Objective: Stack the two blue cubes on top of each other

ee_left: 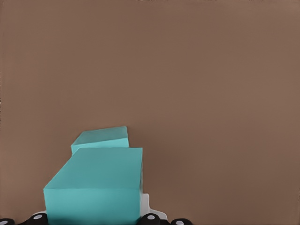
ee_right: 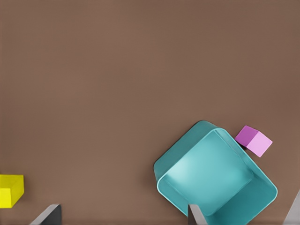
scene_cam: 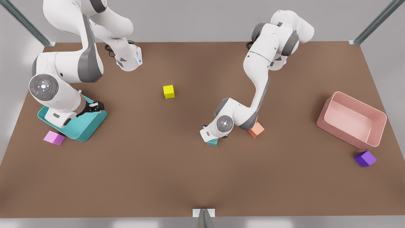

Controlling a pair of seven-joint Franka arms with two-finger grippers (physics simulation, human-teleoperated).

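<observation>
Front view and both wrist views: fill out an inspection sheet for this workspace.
Surface: brown table, flat.
Job's things: near blue cube right at the left gripper; second blue cube just beyond it; not stacked.
Clutter: yellow cube, orange cube, pink cube, purple cube, teal tray, pink tray.
Grippers: left gripper low over the blue cubes; right gripper open, waiting above the teal tray.
Cables: dark loops at the arm bases.
Surroundings: grey walls, metal struts.
</observation>
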